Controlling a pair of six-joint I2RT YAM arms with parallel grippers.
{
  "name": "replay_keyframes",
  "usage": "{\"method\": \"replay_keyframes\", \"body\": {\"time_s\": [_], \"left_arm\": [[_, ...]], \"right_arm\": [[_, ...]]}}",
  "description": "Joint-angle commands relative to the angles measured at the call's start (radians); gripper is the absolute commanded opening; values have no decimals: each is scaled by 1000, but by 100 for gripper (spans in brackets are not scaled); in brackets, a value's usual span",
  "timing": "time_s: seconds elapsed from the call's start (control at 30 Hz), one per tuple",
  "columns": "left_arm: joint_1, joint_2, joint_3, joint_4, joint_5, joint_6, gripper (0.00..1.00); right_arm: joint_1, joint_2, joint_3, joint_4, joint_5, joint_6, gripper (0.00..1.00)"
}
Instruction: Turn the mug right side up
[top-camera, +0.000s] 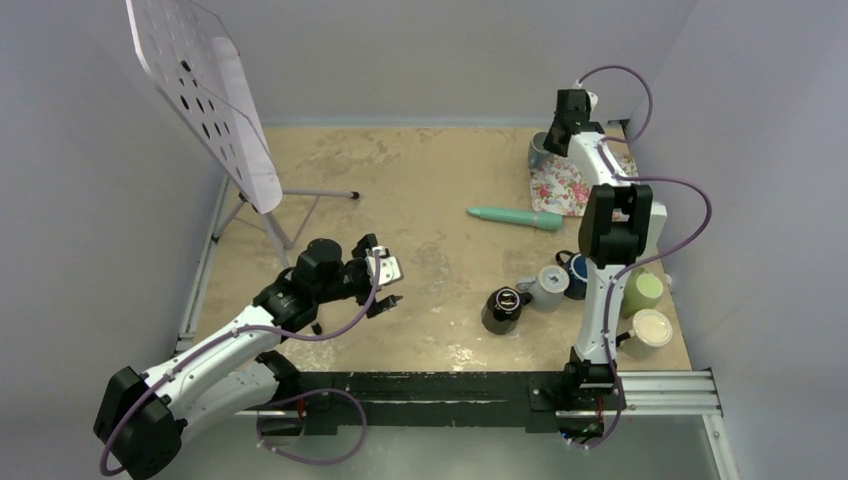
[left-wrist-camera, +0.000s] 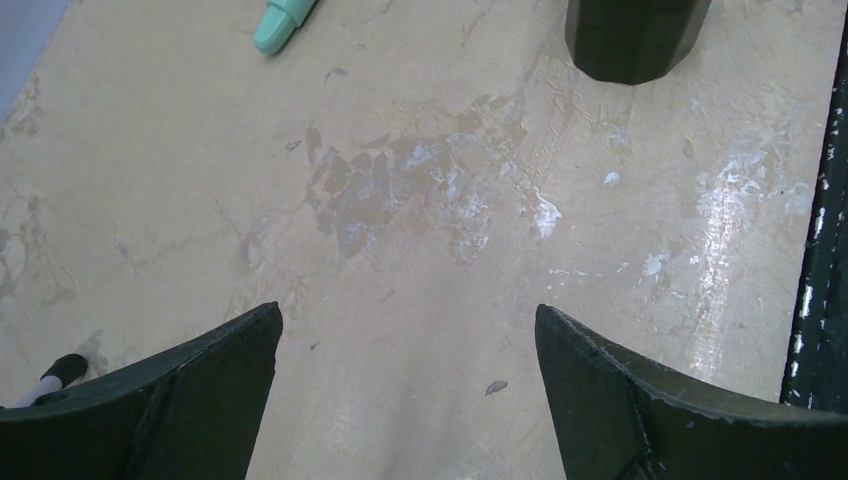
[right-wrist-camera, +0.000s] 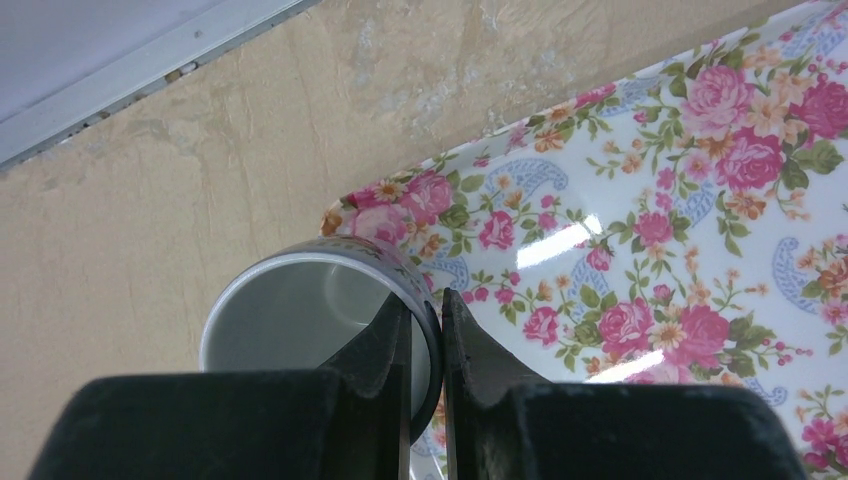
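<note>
The right gripper (right-wrist-camera: 425, 300) is clamped on the wall of the mug (right-wrist-camera: 290, 330): one finger sits inside the rim, the other presses the grey outside, and only the thickness of the wall separates them. The mug's mouth faces up toward the wrist camera, showing a pale grey interior. It stands at the corner of the floral tray (right-wrist-camera: 650, 250), where the tray meets the bare table (right-wrist-camera: 200, 180). Whether its base rests on the tray or hangs just above it cannot be told.

From above, this gripper (top-camera: 552, 135) and the mug (top-camera: 538, 152) are at the far right of the table, near the back wall, at the far-left corner of the tray (top-camera: 565, 188).

The left gripper (left-wrist-camera: 410, 315) is spread wide and holds nothing, with only scuffed tabletop between its fingers. Ahead of it, well apart, are a black mug (left-wrist-camera: 635, 40) and the tip of a teal tool (left-wrist-camera: 283, 22).

In the top view the left gripper (top-camera: 385, 285) hangs over the table's near-left middle. The black mug (top-camera: 505, 308) lies to its right, and the teal tool (top-camera: 515, 216) lies beyond. A grey mug (top-camera: 548, 285), a blue mug (top-camera: 575, 272), a green cup (top-camera: 643, 292) and a cream cup (top-camera: 650, 328) cluster at the near right (partly behind the right arm). A perforated white board (top-camera: 205, 100) leans on a stand at the far left.
</note>
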Motion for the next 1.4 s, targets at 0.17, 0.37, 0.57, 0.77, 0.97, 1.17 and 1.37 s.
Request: {"method": "replay_keyframes", "body": {"time_s": [0.17,0.37,0.57,0.77,0.97,1.17,1.37], "left_arm": [[14,14,-2,90,16,2,100],[20,20,1,87,20,6,100],[23,26,11,83,38,7,100],[23,36,23,84,63,20,100],[24,40,32,77,72,26,99],[25,40,29,82,79,38,99],[25,34,27,96,91,46,99]], "right_arm": [[-32,-57,-18,53,75,35,0],[-35,-9,19,55,42,27,0],[-36,44,86,18,-1,26,0],[-35,78,123,-15,-10,15,0],[-34,71,140,-44,-9,-6,3],[-16,32,87,2,15,-9,4],[26,82,147,-42,19,-19,33]]}}
